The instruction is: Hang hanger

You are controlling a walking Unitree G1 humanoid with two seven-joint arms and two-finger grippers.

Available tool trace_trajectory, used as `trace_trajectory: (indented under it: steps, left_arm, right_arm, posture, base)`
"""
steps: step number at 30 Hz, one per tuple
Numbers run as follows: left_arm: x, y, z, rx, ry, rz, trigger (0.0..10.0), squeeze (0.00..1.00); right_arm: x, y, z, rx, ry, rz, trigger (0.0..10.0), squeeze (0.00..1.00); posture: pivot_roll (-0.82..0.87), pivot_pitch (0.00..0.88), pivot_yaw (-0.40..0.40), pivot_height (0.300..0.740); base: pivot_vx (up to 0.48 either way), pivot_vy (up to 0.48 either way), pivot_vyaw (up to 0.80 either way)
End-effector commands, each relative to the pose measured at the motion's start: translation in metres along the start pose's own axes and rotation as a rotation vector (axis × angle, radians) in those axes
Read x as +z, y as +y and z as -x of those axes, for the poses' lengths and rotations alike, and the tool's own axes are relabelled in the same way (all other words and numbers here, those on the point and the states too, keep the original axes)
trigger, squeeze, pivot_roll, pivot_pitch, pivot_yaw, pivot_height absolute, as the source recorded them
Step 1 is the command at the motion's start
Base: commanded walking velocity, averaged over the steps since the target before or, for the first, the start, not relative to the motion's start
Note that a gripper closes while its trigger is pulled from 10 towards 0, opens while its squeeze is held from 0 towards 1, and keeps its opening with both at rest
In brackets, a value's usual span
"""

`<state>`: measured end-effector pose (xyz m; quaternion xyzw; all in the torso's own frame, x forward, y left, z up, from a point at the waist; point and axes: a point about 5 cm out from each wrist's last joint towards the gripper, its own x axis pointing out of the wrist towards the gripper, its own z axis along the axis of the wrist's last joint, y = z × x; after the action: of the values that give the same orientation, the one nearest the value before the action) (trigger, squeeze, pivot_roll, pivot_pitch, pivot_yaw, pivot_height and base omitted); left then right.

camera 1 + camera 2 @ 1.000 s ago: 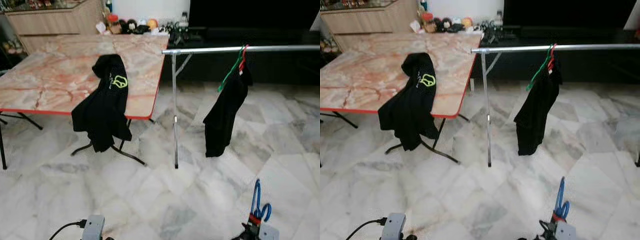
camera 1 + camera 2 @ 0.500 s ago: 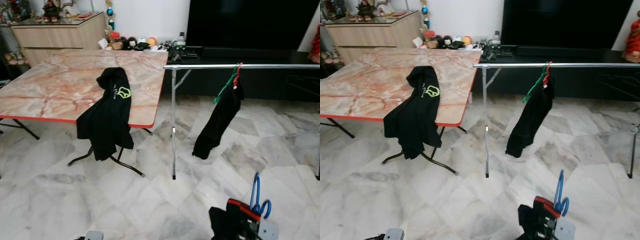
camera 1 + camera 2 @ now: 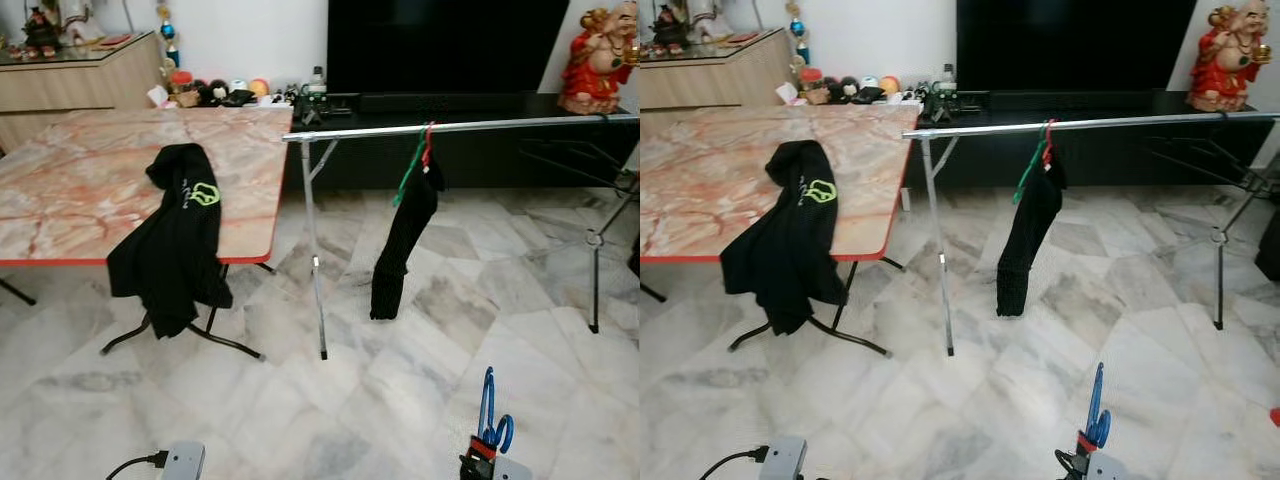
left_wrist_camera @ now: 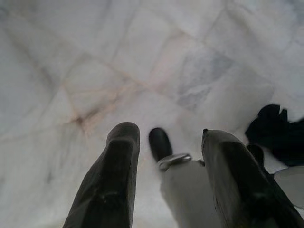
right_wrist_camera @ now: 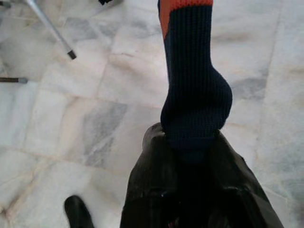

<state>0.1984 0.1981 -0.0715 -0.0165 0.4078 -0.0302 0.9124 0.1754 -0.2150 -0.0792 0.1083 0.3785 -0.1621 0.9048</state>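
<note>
Holding blue hanger with navy knit and orange band, my right gripper (image 5: 192,156) low near floor. Rail (image 3: 450,126) far ahead, one black garment (image 3: 400,240) hung. Hanging not yet done. Left gripper (image 4: 166,156) spread, holding nothing.

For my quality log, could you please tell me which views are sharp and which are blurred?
Both eye views are fairly sharp: the rail and hanging black garment read clearly. Left wrist view is soft; the left gripper is out of focus. Right wrist view shows knit fabric crisply.

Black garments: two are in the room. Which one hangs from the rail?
The plain black garment on the red hanger, hooked over the metal rail; the logo one drapes off the table.
</note>
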Motion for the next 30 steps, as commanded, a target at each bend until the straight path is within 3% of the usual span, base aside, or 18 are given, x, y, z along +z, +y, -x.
trace_trajectory:
  steps: [1, 4, 10, 22, 25, 26, 27, 28, 30]
  left_arm:
    - [-0.002, -0.008, -0.001, -0.025, 0.007, -0.015, 10.0, 0.0]
    - [-0.003, -0.009, -0.001, -0.033, 0.011, -0.021, 10.0, 0.0]
    - [-0.001, -0.003, 0.0, -0.007, 0.0, -0.009, 10.0, 0.0]
    - [-0.003, -0.001, 0.001, -0.013, -0.004, 0.013, 10.0, 0.0]
    - [-0.003, -0.004, 0.001, -0.028, 0.0, 0.002, 10.0, 0.0]
    - [-0.004, -0.005, 0.001, -0.031, -0.002, 0.003, 10.0, 0.0]
    - [-0.004, -0.005, 0.001, -0.031, -0.002, 0.003, 10.0, 0.0]
    - [-0.004, -0.005, 0.001, -0.027, -0.003, 0.01, 10.0, 0.0]
    - [-0.004, -0.005, 0.001, -0.028, -0.002, 0.012, 10.0, 0.0]
  right_arm:
    - [0.002, -0.013, 0.001, -0.042, -0.021, -0.02, 10.0, 0.0]
    - [-0.001, -0.016, 0.002, -0.054, -0.017, -0.022, 10.0, 0.0]
    - [-0.003, -0.022, 0.004, -0.087, -0.019, -0.037, 10.0, 0.0]
    - [0.009, -0.018, 0.001, -0.037, -0.057, 0.046, 10.0, 0.0]
    - [0.021, -0.021, -0.001, -0.046, -0.109, 0.043, 10.0, 0.0]
    - [0.038, -0.021, -0.002, -0.037, -0.197, 0.038, 10.0, 0.0]
    - [0.038, -0.021, -0.002, -0.037, -0.197, 0.038, 10.0, 0.0]
    - [0.059, -0.014, -0.003, 0.005, -0.308, 0.043, 10.0, 0.0]
    - [0.072, -0.008, -0.003, 0.034, -0.379, 0.054, 10.0, 0.0]
  posture:
    - [-0.06, 0.0, 0.062, 0.74]
    - [-0.07, 0.0, 0.067, 0.74]
    - [-0.08, 0.0, 0.066, 0.74]
    - [-0.06, 0.0, 0.044, 0.74]
    - [-0.07, 0.0, 0.039, 0.74]
    - [-0.07, 0.0, 0.036, 0.74]
    - [-0.07, 0.0, 0.036, 0.74]
    - [-0.07, 0.0, 0.034, 0.74]
    - [-0.08, 0.0, 0.037, 0.74]
  base:
    - [0.0, -0.472, 0.0]
    - [0.0, -0.471, 0.0]
    - [0.0, 0.0, 0.0]
    - [0.0, 0.0, 0.0]
    - [0.0, 0.0, 0.0]
    - [0.0, 0.0, 0.0]
    - [0.0, 0.0, 0.0]
    - [0.0, 0.0, 0.0]
    - [0.0, 0.0, 0.0]
